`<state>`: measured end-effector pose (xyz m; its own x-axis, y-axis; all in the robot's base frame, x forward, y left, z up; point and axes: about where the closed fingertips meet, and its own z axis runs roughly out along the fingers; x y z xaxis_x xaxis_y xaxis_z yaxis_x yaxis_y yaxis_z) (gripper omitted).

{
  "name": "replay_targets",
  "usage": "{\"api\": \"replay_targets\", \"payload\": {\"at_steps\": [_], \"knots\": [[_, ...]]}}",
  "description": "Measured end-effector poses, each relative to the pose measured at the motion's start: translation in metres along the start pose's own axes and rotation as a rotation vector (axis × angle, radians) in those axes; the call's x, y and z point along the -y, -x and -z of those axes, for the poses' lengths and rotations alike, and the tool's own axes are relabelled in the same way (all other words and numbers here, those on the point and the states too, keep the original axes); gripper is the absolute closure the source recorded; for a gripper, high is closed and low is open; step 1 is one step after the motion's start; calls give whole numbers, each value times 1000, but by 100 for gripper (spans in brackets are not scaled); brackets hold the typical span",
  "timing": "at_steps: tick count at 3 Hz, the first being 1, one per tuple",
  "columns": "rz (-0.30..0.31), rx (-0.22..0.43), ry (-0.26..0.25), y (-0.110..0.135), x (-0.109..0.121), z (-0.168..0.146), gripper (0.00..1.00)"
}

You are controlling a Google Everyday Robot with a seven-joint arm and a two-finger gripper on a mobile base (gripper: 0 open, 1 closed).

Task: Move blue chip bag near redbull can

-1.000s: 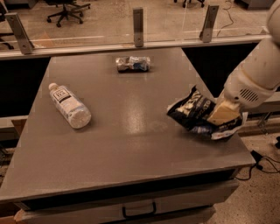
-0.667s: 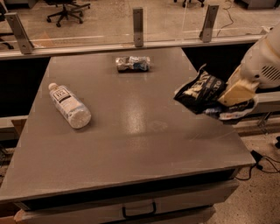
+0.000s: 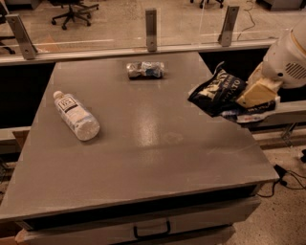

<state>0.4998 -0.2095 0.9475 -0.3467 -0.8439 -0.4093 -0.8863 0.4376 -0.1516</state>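
Hanging in the right of the frame, the gripper [image 3: 249,98] pinches the bag [image 3: 216,90] by its right end, with one tan finger [image 3: 256,92] lying across the foil. The white arm [image 3: 289,60] comes in from the upper right corner. The bag is dark with white lettering, crumpled and tilted, its left end pointing toward the frame's centre. It sits over the right edge of the table [image 3: 143,162] and looks to be raised off the surface. Below the finger, a pale shiny strip of the bag sticks out past the table's edge.

The can [image 3: 145,70] lies on its side at the top centre, near the table's far edge, well apart from the bag and to its upper left. The bottle [image 3: 75,116] lies on its side in the left half, cap toward the upper left and white label up, well apart from both can and bag. A drawer handle [image 3: 152,230] shows at the bottom centre. Metal posts [image 3: 151,28] stand behind the table's far edge along the top, and a chair [image 3: 71,9] is in the upper left corner
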Motion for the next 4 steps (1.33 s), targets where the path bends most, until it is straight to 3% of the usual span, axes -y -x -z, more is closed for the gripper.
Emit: {"api": "replay_targets", "payload": {"at_steps": [1,2,4], "knots": [[7,38,13,22,15,-19,100],[-43,107,12,54,46,-45,100],[-156,220,-64,97,119,-84,100]]}}
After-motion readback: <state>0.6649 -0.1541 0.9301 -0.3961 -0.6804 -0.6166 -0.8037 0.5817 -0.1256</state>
